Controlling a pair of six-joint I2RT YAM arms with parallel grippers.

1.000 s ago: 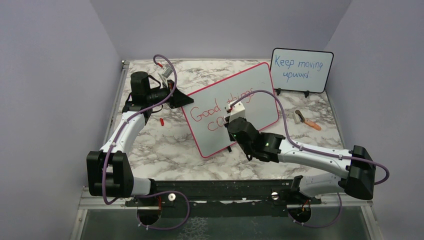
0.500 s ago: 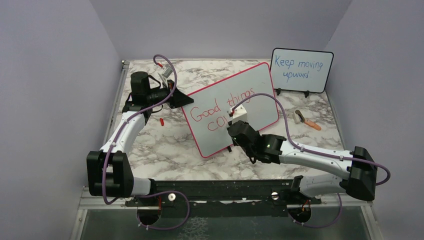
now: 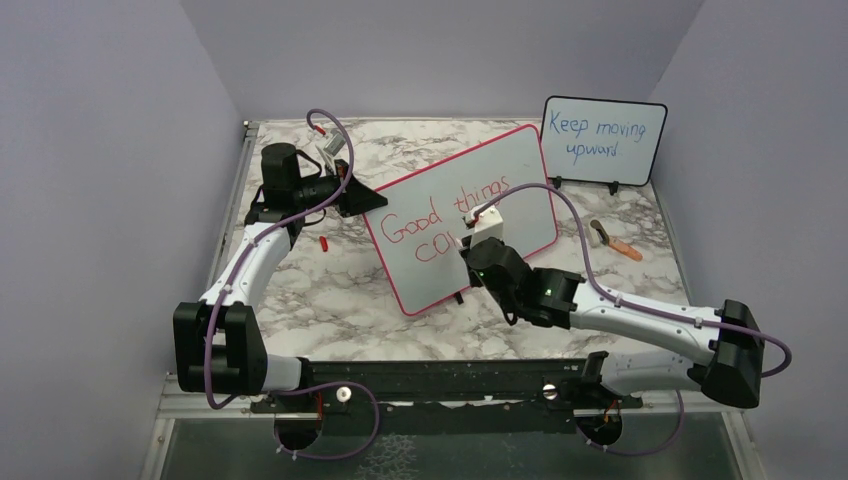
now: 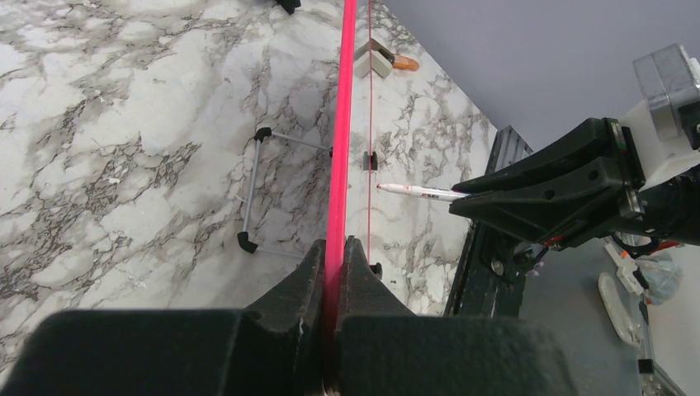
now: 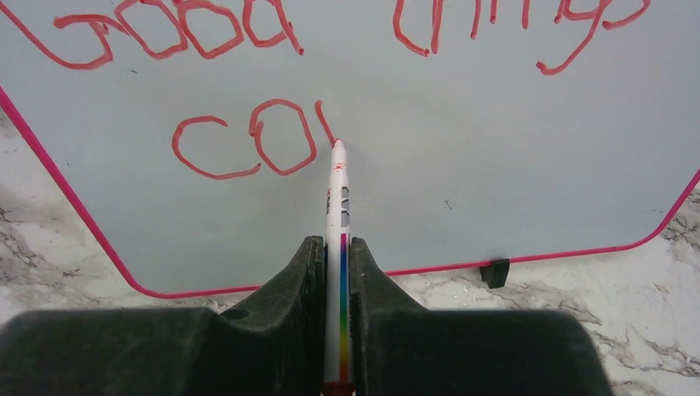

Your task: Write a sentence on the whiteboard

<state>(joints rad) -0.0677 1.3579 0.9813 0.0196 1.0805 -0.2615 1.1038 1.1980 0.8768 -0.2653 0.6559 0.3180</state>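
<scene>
Right wrist: one marker (image 5: 339,206), one whiteboard (image 5: 512,148)

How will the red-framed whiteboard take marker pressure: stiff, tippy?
The whiteboard looks thin and probably light: edge-on, it is a slim line. Likely tippy alone on its small feet; the left claw pinching its edge probably braces it against the marker.
</scene>
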